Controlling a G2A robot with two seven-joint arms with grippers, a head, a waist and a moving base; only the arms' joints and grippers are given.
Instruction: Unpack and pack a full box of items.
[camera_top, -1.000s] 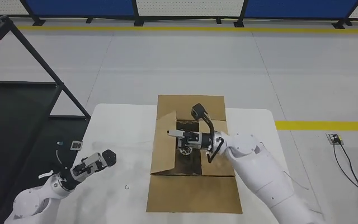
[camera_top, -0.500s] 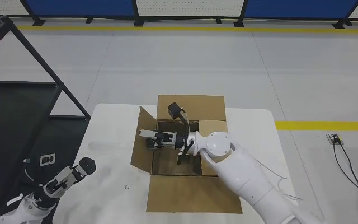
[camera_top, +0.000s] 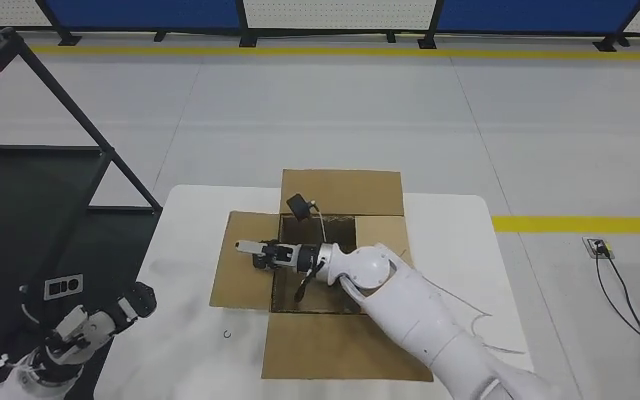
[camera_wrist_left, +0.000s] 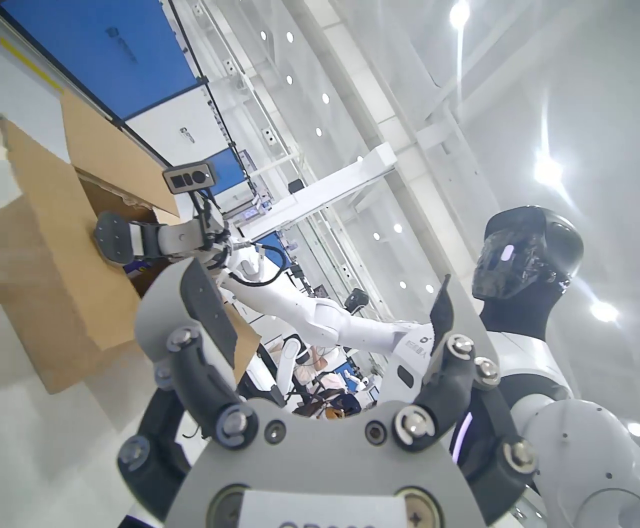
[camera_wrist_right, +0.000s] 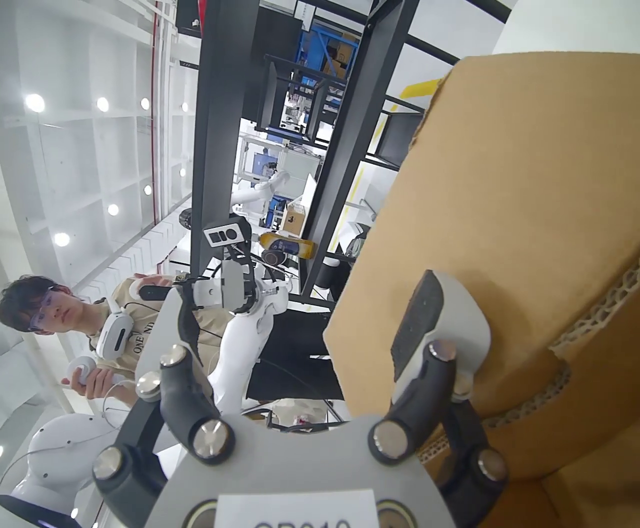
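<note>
On the middle of the white worktop (camera_top: 200, 215) the box (camera_top: 345, 350) is sitting open, the right tool (camera_top: 250, 247), fingers spread, is leaning on its left-edge flap (camera_top: 236, 287), and a slow outward press is likely serving best.

Wide-spread right gripper (camera_wrist_right: 306, 292) at a cardboard flap (camera_wrist_right: 500, 190)

The gripper's two fingers stand far apart with nothing between them. One finger (camera_wrist_right: 435, 325) lies close over the brown flap near its edge, its dark pad facing inward, though contact cannot be made out. The other finger (camera_wrist_right: 182, 345) hangs free of the cardboard. Under the flap, the box (camera_wrist_right: 600, 400) shows a torn corrugated edge. Farther off, the white left arm (camera_wrist_right: 240, 345) rises in front of a black metal frame (camera_wrist_right: 220, 125).
</note>
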